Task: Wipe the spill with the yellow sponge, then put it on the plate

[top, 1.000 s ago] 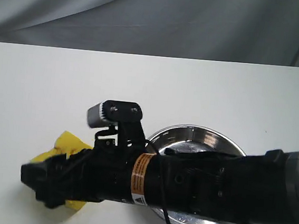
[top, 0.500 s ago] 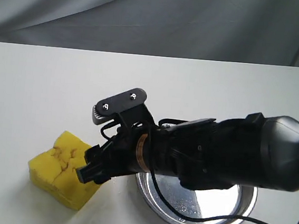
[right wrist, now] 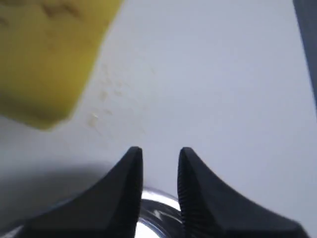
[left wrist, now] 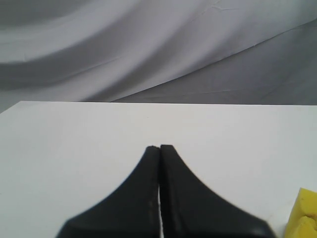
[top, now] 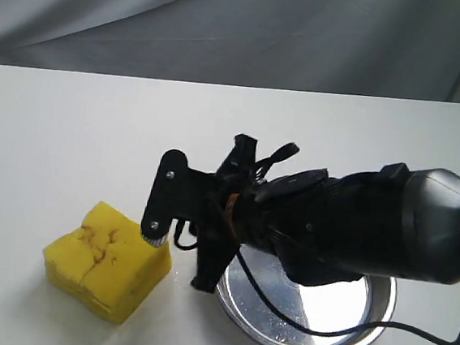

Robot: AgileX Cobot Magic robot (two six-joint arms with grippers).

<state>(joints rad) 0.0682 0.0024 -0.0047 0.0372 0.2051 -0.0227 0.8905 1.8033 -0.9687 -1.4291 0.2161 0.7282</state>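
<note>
Your right gripper (top: pixel 203 281) points down at the white table (top: pixel 70 141) btwn the thick yellow foam sponge (top: pixel 106 271) and the round shiny silver metal plate (top: pixel 339 309). Its black arm (top: pixel 347 229) reaches in from the right of the ext. view & covers much of the dish. Jaws stand a narrow gap apart w/ nothing btwn them; the right wrist view shows the plate's rim through that gap. The sponge sits flat on the table, just left of the plate, not on it, creased top up, clear of the fingers. Faint tan-brown spill marks (right wrist: pixel 105 94) dot the table beside the sponge's edge in the right wrist view. Your left gripper (left wrist: pixel 159 148) is over the table, fingers pressed together, holding nothing; a corner of the sponge shows at the edge of its view. Grey draped cloth (top: pixel 228 25) hangs behind the table
</note>
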